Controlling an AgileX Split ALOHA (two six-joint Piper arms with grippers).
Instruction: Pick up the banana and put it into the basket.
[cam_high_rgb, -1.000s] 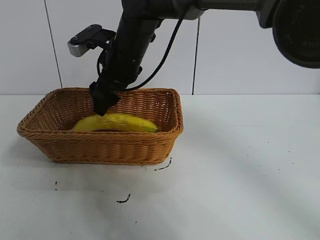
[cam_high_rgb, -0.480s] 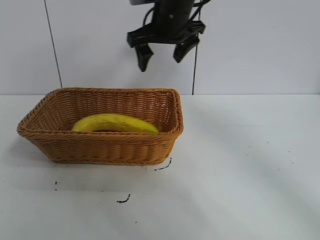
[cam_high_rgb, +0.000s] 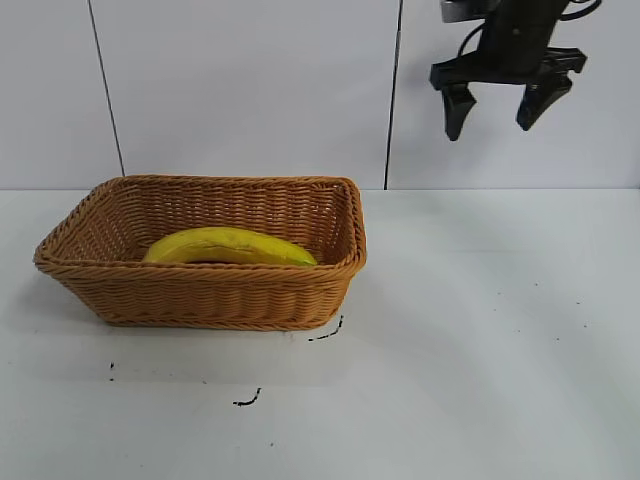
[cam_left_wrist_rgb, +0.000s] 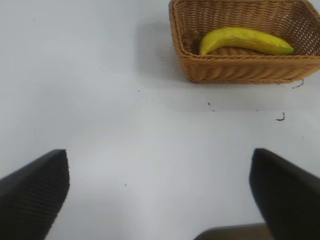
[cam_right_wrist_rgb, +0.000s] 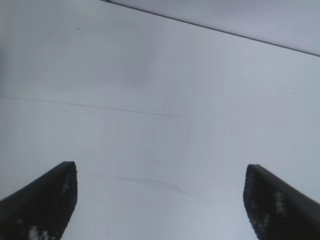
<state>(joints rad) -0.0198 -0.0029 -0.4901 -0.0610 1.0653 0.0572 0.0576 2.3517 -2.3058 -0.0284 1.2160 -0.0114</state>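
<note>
The banana (cam_high_rgb: 228, 245) is long, curved and yellow, and lies inside the tan woven basket (cam_high_rgb: 200, 295) at the left of the table. Both also show in the left wrist view, the banana (cam_left_wrist_rgb: 245, 40) in the basket (cam_left_wrist_rgb: 227, 70), far from the left gripper (cam_left_wrist_rgb: 159, 165), which is open and empty over bare table. The left gripper is out of the exterior view. My right gripper (cam_high_rgb: 497, 112) is open and empty, high in the air to the right of the basket, in front of the wall. Its fingers (cam_right_wrist_rgb: 45, 200) frame only a bare white surface.
The white table (cam_high_rgb: 480, 340) carries a few small black marks (cam_high_rgb: 247, 400) in front of the basket. A white panelled wall with dark vertical seams (cam_high_rgb: 393, 95) stands behind.
My right gripper has let go of the banana, risen out of the basket and moved up and to the right, jaws open. The banana stays in the basket.
</note>
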